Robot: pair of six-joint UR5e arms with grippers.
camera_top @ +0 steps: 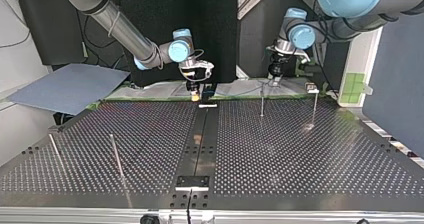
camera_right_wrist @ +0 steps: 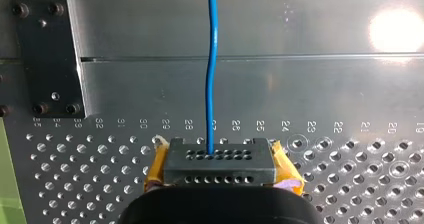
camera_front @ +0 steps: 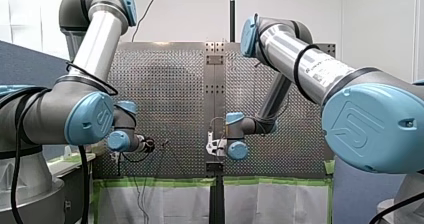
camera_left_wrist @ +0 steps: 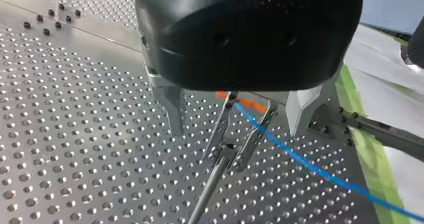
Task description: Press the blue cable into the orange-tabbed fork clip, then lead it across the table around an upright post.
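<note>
At left, the left end effector (camera_left_wrist: 235,131) is held low over the perforated counter (camera_left_wrist: 75,134), its metal fingers (camera_left_wrist: 172,111) spread apart and straddling the orange-tabbed fork clip (camera_left_wrist: 226,150) on its thin stem; nothing is gripped by it. The blue cable (camera_left_wrist: 315,165) is laid between the clip's prongs just below the orange tab (camera_left_wrist: 250,104) and runs off slantwise to the side; whether it is fully seated cannot be told. Further right, the right end effector (camera_right_wrist: 220,166) is closed on the cable, which runs straight out from between its yellow pads (camera_right_wrist: 156,169). The pressing step is judged unfinished. If the cable is drawn toward an upright post (camera_top: 116,156), set well apart at the top view's left, before it is pushed home, it could be lifted out of the fork. Were the spread fingers lowered off-centre, a prong could be caught and the stem bent. Too much tension could also let the cable be pulled through the pads.
</note>
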